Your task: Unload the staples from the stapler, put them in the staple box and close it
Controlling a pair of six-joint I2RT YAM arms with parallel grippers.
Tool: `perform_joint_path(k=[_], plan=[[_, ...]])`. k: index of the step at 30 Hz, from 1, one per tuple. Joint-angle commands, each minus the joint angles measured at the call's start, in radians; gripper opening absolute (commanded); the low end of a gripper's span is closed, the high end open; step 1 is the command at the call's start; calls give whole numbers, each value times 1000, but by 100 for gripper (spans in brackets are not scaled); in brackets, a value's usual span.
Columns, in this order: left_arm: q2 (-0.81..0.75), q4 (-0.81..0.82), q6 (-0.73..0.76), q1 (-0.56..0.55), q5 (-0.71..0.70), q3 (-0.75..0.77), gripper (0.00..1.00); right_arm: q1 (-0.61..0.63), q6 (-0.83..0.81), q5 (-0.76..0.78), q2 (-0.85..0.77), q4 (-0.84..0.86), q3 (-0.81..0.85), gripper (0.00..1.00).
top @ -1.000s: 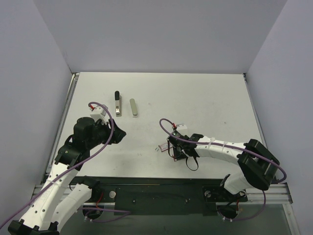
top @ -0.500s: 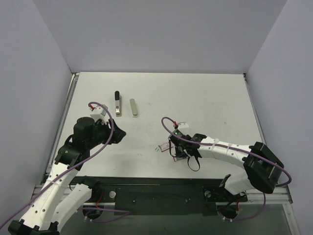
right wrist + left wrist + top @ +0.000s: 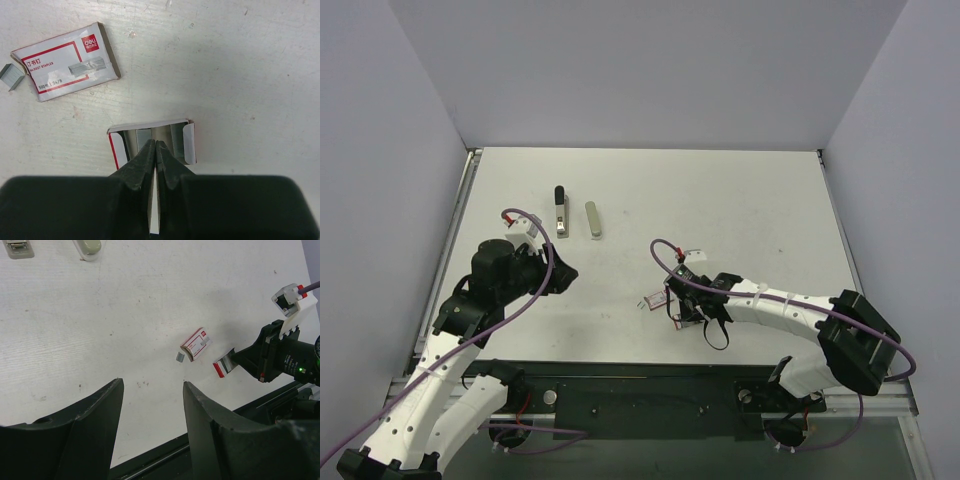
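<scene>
The stapler (image 3: 560, 212), silver with a black end, lies at the back left of the table; its end shows in the left wrist view (image 3: 18, 248). A tiny grey strip of staples (image 3: 11, 77) lies beside the red-and-white staple box sleeve (image 3: 70, 62); both also show in the left wrist view, the staples (image 3: 180, 356) left of the sleeve (image 3: 196, 344). My right gripper (image 3: 156, 143) is shut, its tips inside the box's open inner tray (image 3: 177, 137). Whether they pinch anything, I cannot tell. My left gripper (image 3: 152, 384) hangs open and empty over bare table.
A grey oblong piece (image 3: 592, 220) lies just right of the stapler. The black mounting rail (image 3: 650, 385) runs along the near edge. Grey walls enclose the white table (image 3: 740, 200) on three sides.
My right gripper's jaws have closed at the open tray and the right arm shifted slightly. The left arm, stapler and staples have stayed put.
</scene>
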Motion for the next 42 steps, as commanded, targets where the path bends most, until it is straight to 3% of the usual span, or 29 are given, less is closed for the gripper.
perform_joint_path(k=[1, 42], plan=[[-1, 52, 7, 6, 15, 1, 61, 0, 10, 36, 19, -35, 23, 0], [0, 53, 7, 9, 12, 1, 61, -6, 19, 23, 40, -2, -11, 0]])
